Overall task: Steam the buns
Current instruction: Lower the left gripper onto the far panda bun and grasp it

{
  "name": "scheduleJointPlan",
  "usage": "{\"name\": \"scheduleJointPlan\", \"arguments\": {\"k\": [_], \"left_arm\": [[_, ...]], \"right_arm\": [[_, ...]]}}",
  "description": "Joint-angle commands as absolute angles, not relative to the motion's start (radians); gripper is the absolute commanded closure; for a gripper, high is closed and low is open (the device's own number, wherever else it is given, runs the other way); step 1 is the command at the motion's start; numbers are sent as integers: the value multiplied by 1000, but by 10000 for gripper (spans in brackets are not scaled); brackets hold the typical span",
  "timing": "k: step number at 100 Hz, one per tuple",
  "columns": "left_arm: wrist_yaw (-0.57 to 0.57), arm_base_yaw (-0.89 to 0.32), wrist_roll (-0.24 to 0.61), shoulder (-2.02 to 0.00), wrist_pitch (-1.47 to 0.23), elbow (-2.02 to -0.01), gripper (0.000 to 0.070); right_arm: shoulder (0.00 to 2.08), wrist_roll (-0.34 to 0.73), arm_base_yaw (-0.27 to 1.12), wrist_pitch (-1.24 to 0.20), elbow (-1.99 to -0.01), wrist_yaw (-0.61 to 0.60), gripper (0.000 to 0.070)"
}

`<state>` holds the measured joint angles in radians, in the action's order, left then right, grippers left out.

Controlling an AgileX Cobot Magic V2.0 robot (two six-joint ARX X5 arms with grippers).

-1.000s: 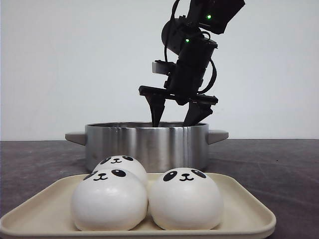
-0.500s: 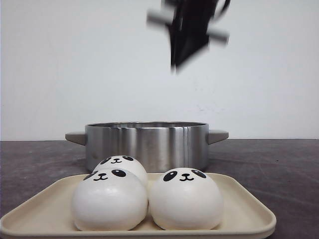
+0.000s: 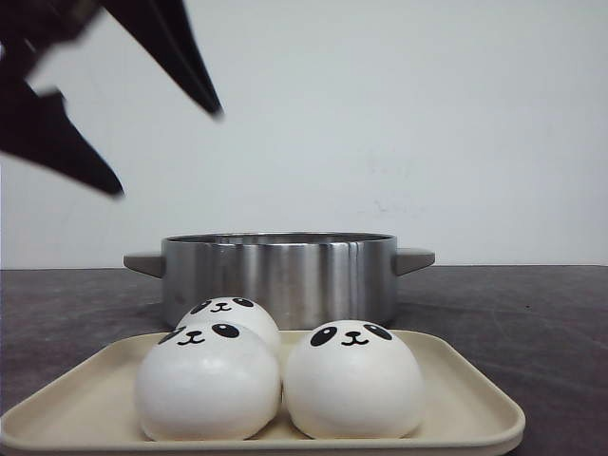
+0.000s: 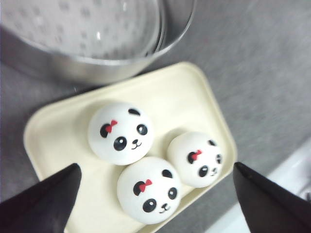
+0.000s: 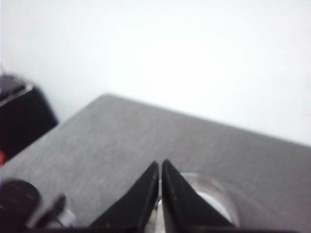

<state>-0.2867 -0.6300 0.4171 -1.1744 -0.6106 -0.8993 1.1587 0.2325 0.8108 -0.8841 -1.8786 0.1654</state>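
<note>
1. The left tool (image 3: 157,142) hangs in the upper left of the front view. Its two black fingers (image 4: 46,201) are spread wide apart and hold nothing.
2. The right tool (image 5: 160,167) shows only in its own wrist view. Its two tips are pressed together and nothing is between them.
3. Three buns (image 3: 353,380) sit close together on a cream tray (image 3: 475,399) at the bottom of the front view. They are white and round, with black panda faces. From above, each one also has a small red bow.
4. The buns look soft, light and smooth. I think a hard squeeze would squash one, and a loose hold could let it slip.
5. The best place to hold a bun is likely low on its two round sides, with a gentle grip. The bun nearest the pot has the most room beside it.
6. A shiny metal pot (image 3: 278,275) stands on the grey desk (image 3: 532,313) just behind the tray. Inside it is a steamer plate (image 4: 77,24) full of little holes.
7. I cannot see any bun inside the pot from these views.
</note>
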Motion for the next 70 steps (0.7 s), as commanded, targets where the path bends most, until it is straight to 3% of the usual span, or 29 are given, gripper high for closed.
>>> {"name": "scheduleJointPlan", "arguments": {"k": [1,34,60,70], "left_arm": [[-277,-648,465,-1240,-596,-912,119],[-172,-702,470,-1505,-492,-914,144],[-172,-707,492,-1589,-437,-914,147],[-170,-707,497,-1608,-432,-914,178]], "right_arm": [[1154,240,823,-894,-1896,185,698],[1114,260,823,-1034,-1896,256,698],[1115,281,823,-1068,-1896,256,698],[1115,281,823,-1068,-1896,256,698]]}}
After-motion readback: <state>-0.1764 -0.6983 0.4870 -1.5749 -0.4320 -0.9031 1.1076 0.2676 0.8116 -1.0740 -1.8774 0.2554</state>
